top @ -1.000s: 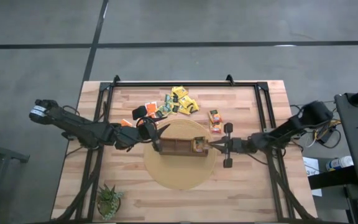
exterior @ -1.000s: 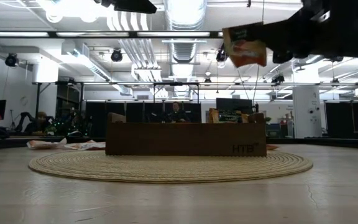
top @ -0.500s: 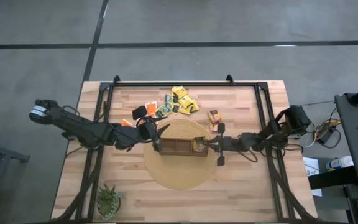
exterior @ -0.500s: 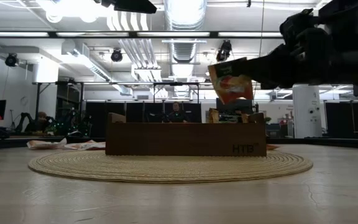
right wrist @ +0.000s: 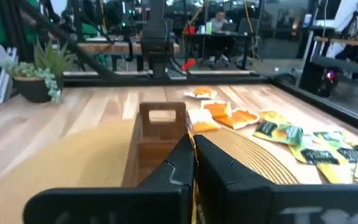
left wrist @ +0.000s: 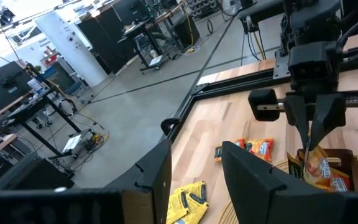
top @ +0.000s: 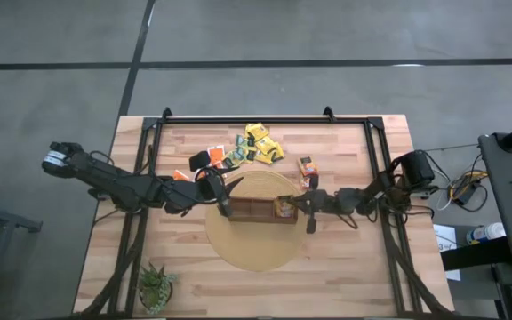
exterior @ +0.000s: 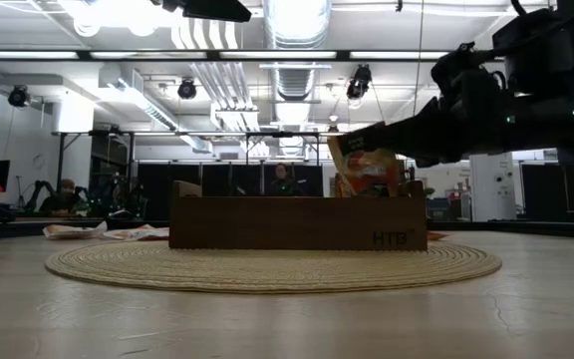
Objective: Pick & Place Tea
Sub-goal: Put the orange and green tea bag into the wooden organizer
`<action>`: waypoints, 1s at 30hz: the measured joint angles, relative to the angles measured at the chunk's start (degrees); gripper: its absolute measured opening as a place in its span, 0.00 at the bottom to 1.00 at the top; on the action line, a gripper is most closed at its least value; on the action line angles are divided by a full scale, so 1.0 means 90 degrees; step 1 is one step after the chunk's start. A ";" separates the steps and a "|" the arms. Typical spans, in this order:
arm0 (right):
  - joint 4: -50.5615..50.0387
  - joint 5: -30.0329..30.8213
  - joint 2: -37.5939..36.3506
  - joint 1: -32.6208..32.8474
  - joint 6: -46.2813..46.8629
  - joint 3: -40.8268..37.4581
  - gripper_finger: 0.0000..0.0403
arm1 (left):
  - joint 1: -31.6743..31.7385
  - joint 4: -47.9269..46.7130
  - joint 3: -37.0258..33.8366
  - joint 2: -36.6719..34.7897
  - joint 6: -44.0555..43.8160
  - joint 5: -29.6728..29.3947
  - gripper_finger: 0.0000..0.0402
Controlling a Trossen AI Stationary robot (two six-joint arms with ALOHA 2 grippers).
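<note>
**Orange sachet held over the end compartment of the tea box**

Grey concrete floor surrounds a wooden desk [top: 354,267] in the high view. At its middle a round woven mat [top: 256,244] carries a long brown compartmented box [top: 256,210]. The right hand [top: 297,204] reaches in over one end of the box, its fingers pinched shut on an orange tea sachet [top: 284,208] directly beneath them, above the end compartment. Just behind that hand two more orange sachets [top: 307,168] lie on the wood. The left hand [top: 229,194] waits at the box's other end, fingers partly spread and holding nothing; beyond it lie scattered yellow and green sachets [top: 259,146] and a few orange ones [top: 210,156]. A small potted plant [top: 156,286] stands well away from both hands, at a desk corner.

Level with the desk, the low view shows the mat [exterior: 267,264] and box [exterior: 297,221] before a dim workshop. The right arm slants down from above, and the orange sachet [exterior: 364,165] hangs at its hand, tilted, lower edge at the box rim.

Left wrist view: past this arm's own dark fingers [left wrist: 253,180], the right hand [left wrist: 309,134] points downward, clamped on the orange sachet [left wrist: 319,169] inside the box end.

Right wrist view: closed fingers [right wrist: 188,163] pinch a thin yellow-orange edge, with the box [right wrist: 160,134] ahead and loose sachets [right wrist: 284,140] alongside.
</note>
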 joint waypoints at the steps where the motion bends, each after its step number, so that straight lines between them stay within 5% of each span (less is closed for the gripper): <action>1: -0.0111 -0.0023 -0.0010 -0.0002 -0.0004 0.0000 0.02 | -0.0001 -0.0002 0.0000 0.0000 0.0000 0.0000 0.34; 20: -0.0388 -0.0274 -0.0712 0.0079 -0.0374 0.0027 0.45 | 0.0000 -0.0002 0.0000 0.0000 -0.0002 0.0000 0.34; 30: -0.3329 -0.0232 -0.2791 0.0454 -0.0229 0.0060 0.47 | 0.0000 -0.0005 -0.0002 0.0000 -0.0002 0.0000 0.34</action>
